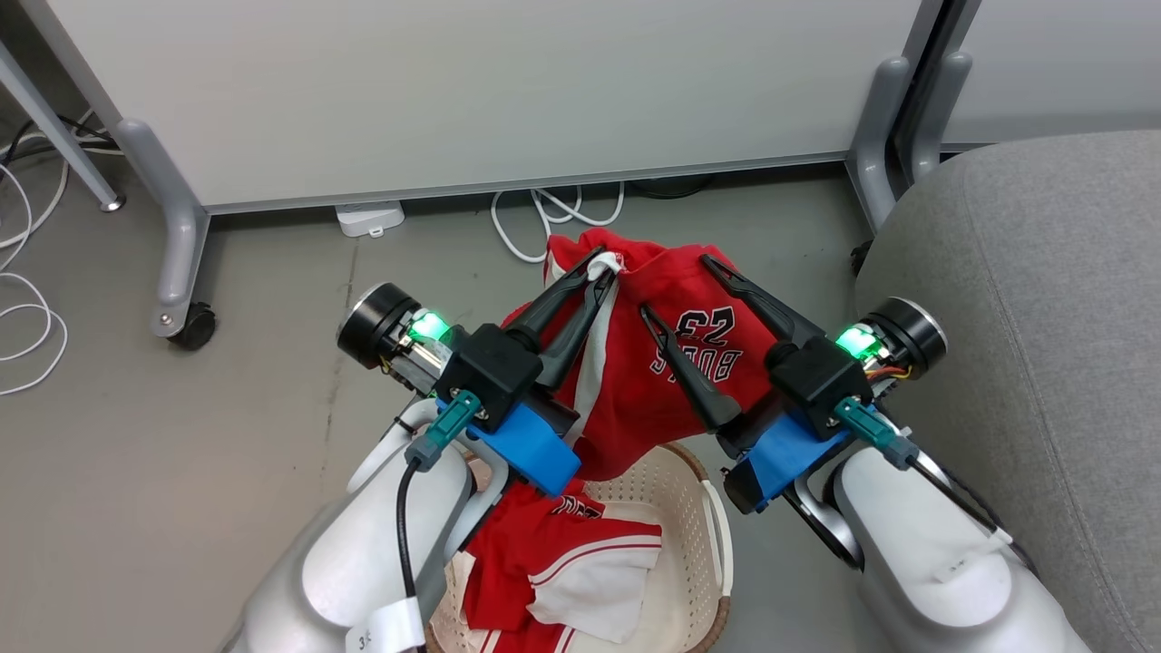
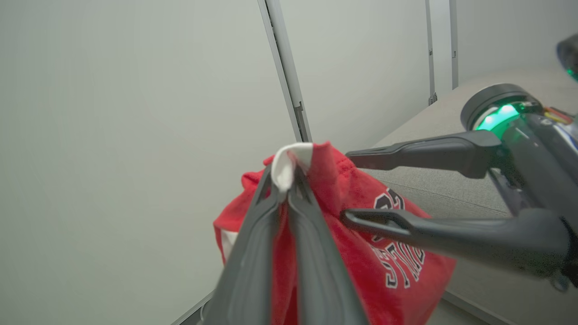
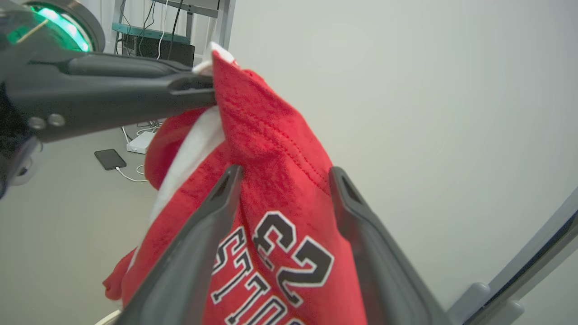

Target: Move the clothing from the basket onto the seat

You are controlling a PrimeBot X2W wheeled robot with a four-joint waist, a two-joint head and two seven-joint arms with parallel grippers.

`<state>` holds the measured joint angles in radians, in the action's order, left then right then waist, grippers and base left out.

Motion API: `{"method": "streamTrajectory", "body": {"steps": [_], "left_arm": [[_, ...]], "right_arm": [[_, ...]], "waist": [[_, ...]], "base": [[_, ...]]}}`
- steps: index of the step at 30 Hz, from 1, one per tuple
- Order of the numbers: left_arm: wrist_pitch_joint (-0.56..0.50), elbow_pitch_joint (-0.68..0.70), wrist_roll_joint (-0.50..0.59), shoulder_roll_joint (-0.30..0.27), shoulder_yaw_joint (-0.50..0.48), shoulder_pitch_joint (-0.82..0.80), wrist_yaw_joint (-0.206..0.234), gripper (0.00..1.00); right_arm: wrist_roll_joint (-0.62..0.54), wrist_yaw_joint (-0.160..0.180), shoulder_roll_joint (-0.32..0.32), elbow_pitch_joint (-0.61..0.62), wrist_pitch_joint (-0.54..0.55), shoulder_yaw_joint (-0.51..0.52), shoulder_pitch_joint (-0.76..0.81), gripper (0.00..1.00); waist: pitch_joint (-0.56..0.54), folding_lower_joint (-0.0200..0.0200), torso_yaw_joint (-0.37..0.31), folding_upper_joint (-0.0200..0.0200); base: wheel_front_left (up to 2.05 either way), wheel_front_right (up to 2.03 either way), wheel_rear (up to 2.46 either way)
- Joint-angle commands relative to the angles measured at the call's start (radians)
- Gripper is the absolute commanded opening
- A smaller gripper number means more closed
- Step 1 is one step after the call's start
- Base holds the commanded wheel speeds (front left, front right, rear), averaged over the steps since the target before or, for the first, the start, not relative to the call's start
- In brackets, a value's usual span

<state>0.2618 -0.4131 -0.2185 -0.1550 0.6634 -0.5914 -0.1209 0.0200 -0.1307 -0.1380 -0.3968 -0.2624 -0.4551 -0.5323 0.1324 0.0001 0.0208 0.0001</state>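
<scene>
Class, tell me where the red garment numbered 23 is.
In the head view's centre, the red garment hangs above the basket, pinched at its top by the left gripper, the open right gripper beside it, left of the seat.

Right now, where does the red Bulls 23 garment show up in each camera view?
Head view: the garment hangs at centre, above the basket, its print upside down.
Left wrist view: lower centre, hanging from the tips of the left pincer.
Right wrist view: centre, seen between the fingers of the open right pincer.
Shared landmark: its white trim, pinched in the shut left pincer, visible in all three.
</scene>
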Motion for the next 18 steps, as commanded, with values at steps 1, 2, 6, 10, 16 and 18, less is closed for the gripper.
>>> {"method": "streamTrajectory", "body": {"steps": [1, 2, 6, 10, 16, 18], "left_arm": [[0.005, 0.006, 0.005, 0.002, 0.003, -0.019, -0.004, 0.0], [0.005, 0.01, 0.007, 0.006, 0.008, -0.02, -0.005, 0.0], [0.005, 0.023, 0.008, 0.016, 0.019, -0.03, -0.007, 0.0], [0.005, 0.032, 0.004, 0.019, 0.025, -0.037, -0.009, 0.0], [0.005, 0.033, -0.001, 0.014, 0.021, -0.041, -0.01, 0.0], [0.005, 0.03, -0.002, 0.013, 0.02, -0.039, -0.008, 0.0]], "right_arm": [[-0.004, 0.0, -0.004, -0.014, -0.004, -0.009, -0.019, 1.0], [-0.006, 0.0, -0.005, -0.033, -0.004, -0.019, -0.033, 1.0], [-0.008, 0.0, 0.002, -0.111, -0.004, -0.053, -0.075, 1.0], [0.014, 0.0, 0.02, -0.192, -0.003, -0.073, -0.101, 1.0], [0.061, 0.0, 0.032, -0.22, -0.003, -0.093, -0.119, 0.0], [0.068, 0.0, 0.032, -0.212, -0.003, -0.096, -0.118, 0.0]], "waist": [[0.003, -0.0001, 0.004, -0.0001], [0.004, -0.0001, 0.007, -0.0001], [0.009, -0.0001, 0.017, -0.0001], [0.015, -0.0001, 0.026, -0.0001], [0.017, -0.0001, 0.03, -0.0001], [0.016, -0.0001, 0.028, -0.0001]], "base": [[0.0, 0.0, 0.0], [0.0, 0.0, 0.0], [0.0, 0.0, 0.0], [0.0, 0.0, 0.0], [0.0, 0.0, 0.0], [0.0, 0.0, 0.0]]}}
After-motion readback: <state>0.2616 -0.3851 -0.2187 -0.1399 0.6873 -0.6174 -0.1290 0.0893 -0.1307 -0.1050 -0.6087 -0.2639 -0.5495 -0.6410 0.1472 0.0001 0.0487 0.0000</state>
